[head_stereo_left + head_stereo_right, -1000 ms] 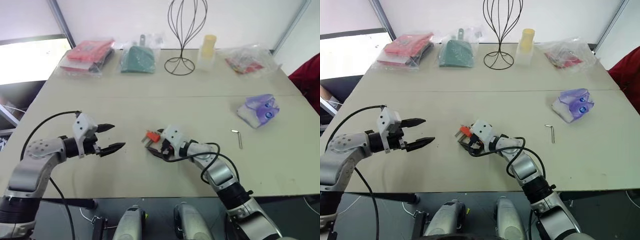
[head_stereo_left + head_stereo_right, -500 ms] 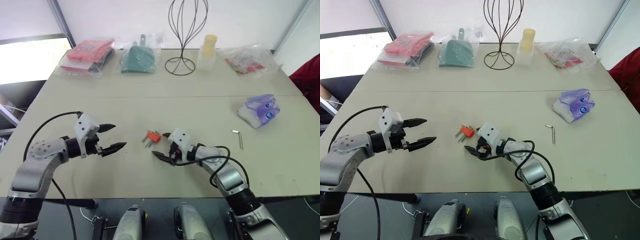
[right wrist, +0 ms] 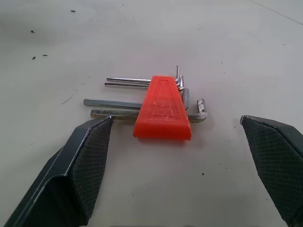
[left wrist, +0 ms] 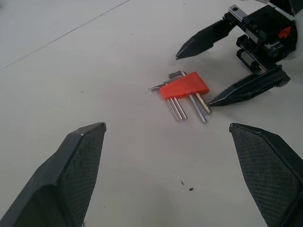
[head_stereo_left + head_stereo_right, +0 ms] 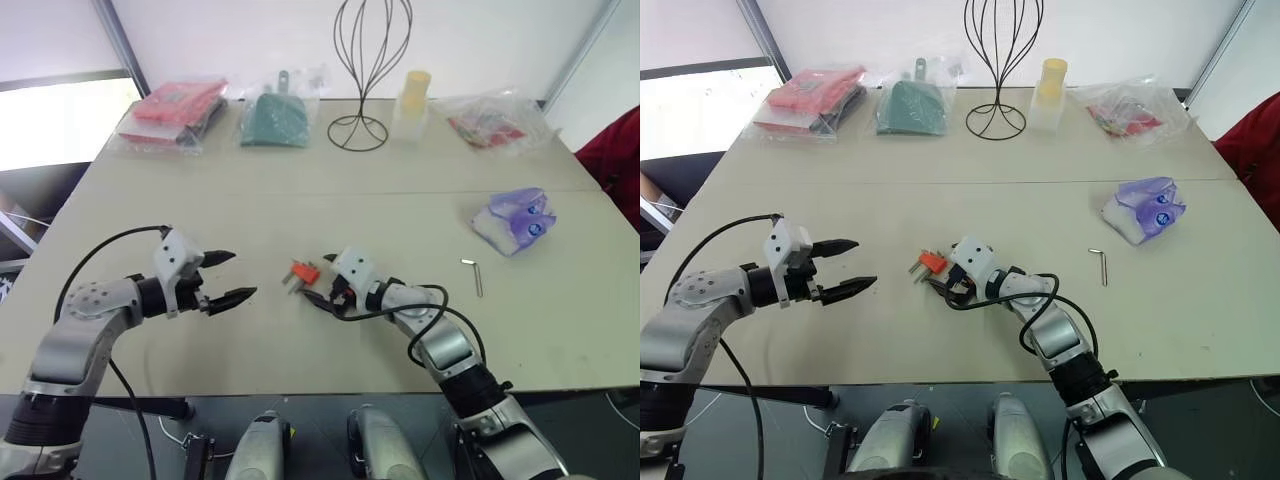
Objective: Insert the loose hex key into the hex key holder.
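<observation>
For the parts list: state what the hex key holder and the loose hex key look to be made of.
Hex key holder: likely moulded plastic, with a matte orange-red, uniform, faintly textured surface. Loose hex key: apparently bare metal, a thin silver-grey bent rod, like the shiny keys in the holder.

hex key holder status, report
Both pincers open, empty. Right pincer at hex key holder, left pincer apart. Loose hex key untouched, far right. Nothing blocking.

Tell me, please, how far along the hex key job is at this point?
Nothing looks done yet: the loose key lies bare on the table, well apart from the red holder. In hand: the open right end effector frames the holder without gripping it; the left end effector hovers open nearby. Left: fetch the key and insert it.
</observation>
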You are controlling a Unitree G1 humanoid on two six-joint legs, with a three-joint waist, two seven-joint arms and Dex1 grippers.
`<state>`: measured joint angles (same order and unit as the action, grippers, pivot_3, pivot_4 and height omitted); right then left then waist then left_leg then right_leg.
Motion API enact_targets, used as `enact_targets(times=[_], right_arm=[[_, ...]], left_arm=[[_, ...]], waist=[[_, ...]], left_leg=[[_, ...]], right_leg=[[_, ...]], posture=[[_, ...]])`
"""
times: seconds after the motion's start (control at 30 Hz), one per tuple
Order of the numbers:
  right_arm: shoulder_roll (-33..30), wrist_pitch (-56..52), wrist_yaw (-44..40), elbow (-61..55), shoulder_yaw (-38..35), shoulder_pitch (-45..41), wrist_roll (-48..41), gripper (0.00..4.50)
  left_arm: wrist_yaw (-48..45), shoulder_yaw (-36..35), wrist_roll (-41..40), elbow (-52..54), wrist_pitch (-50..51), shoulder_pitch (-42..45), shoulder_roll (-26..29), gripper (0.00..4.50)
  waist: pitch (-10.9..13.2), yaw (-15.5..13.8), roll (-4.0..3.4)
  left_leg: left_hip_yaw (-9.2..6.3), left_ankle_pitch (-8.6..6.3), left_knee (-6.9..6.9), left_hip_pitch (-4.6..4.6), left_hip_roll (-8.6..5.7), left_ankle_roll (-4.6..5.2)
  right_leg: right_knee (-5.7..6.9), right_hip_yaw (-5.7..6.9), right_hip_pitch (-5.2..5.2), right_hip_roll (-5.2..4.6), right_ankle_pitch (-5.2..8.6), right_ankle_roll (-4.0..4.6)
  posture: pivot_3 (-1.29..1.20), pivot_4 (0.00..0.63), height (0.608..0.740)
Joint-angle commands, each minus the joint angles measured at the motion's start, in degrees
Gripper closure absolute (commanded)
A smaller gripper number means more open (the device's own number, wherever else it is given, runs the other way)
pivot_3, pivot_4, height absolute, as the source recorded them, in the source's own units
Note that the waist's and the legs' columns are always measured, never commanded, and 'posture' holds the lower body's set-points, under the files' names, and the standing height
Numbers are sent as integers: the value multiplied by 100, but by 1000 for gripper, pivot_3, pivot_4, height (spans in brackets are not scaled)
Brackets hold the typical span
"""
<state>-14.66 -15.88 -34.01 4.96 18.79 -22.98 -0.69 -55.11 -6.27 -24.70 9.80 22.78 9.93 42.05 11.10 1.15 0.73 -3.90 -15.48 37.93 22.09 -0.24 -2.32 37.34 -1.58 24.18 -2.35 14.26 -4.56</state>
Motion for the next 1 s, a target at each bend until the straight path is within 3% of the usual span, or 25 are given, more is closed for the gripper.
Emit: enact_targets(times=[0.03, 0.27, 0.6, 0.77, 0.87, 1.0], right_arm=[[-6, -73, 77, 212, 55, 73, 184, 28], [-18, -83, 50, 184, 110, 145, 174, 3427], [-321, 487, 29, -280, 134, -75, 515, 3504], [-1532, 2411, -209, -705, -13, -1037, 1287, 3504], [-2368, 4267, 521, -98, -99, -1877, 2274, 3504], [-2697, 5672, 1181, 729, -179, -2377, 2715, 3504]], left_arm=[[19, -68, -14, 137, -134, 65, -19, 123], [33, -59, 8, 122, -170, 75, -44, 123], [62, -58, -25, 51, -164, 172, -101, 123], [-174, -149, -491, -228, 185, 753, -184, 123], [-589, -28, -848, -574, 553, 1557, -186, 123], [-1149, 110, -1259, -1087, 984, 2470, -356, 123]], waist=[[0, 0, 0], [-1, -18, 0], [0, -29, -2], [11, -24, -2], [13, -13, 0], [5, -3, 12]], left_leg=[[0, 0, 0, 0, 0, 0], [-1, 0, 2, -5, 0, 0], [-1, 0, 1, -36, 0, 0], [6, 0, 7, -20, -8, 0], [7, 0, 6, 4, -13, 0], [5, 0, -11, 24, -7, -1]], right_leg=[[0, 0, 0, 0, 0, 0], [0, 0, -9, -1, 1, 2], [-10, 0, -44, -3, 12, 20], [-19, 1, -37, -17, 11, 15], [-18, 2, -9, -10, 1, -4], [-14, 2, 21, 0, -8, -18]], posture=[[0, 150, 740], [0, 150, 740], [0, 150, 740], [0, 150, 740], [0, 150, 740], [0, 150, 740]])
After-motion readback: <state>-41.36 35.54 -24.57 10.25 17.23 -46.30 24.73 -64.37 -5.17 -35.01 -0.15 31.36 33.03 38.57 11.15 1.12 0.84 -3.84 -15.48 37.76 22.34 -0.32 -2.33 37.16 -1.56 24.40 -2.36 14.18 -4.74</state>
